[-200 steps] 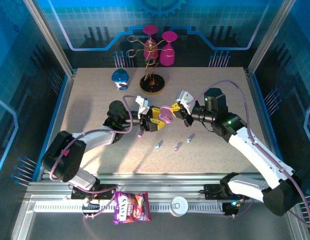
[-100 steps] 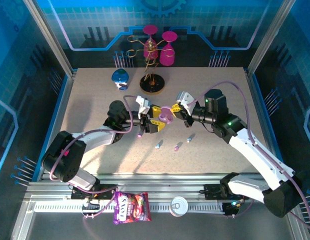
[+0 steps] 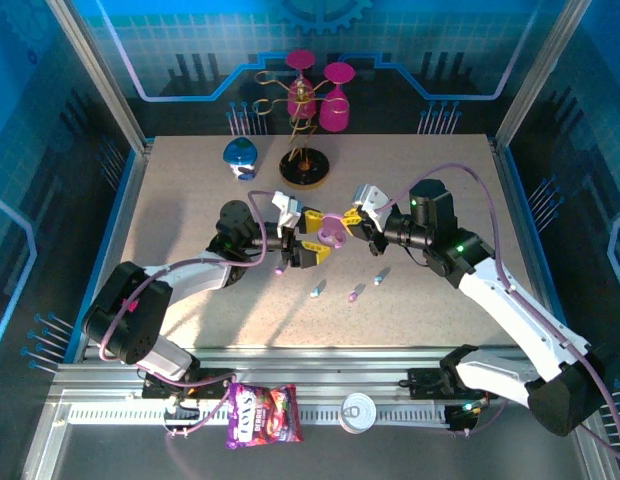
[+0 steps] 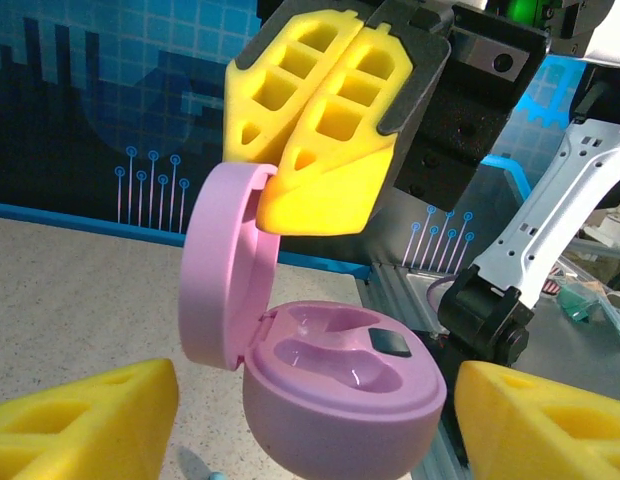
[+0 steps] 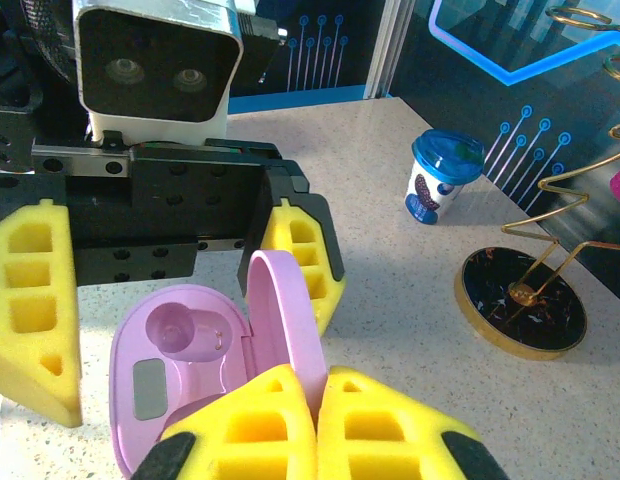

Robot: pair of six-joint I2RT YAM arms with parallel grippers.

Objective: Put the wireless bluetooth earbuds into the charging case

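Note:
The pink charging case [image 4: 335, 395] hangs open above the table, its two wells empty. My right gripper [image 5: 318, 400] is shut on the upright lid [image 5: 285, 310]. My left gripper [image 4: 315, 425] is open, with its yellow fingers [image 4: 85, 420] standing either side of the case base and a gap showing. In the top view the left gripper [image 3: 316, 236] and right gripper [image 3: 357, 223] meet at the case [image 3: 333, 233]. On the table below lie a pale blue earbud [image 3: 318, 291], a pink-purple earbud [image 3: 356, 293], another blue earbud [image 3: 381, 275] and a second pink-purple earbud [image 3: 281, 268].
A blue-lidded cup [image 3: 240, 156] and a gold wire stand on a black base [image 3: 305, 166] holding pink glasses [image 3: 335, 95] stand at the back. A snack bag [image 3: 262, 415] and a can [image 3: 358, 411] lie on the front rail.
The left gripper's fingers have spread slightly apart around the case. The right gripper stays shut on the lid, and both arms have barely shifted.

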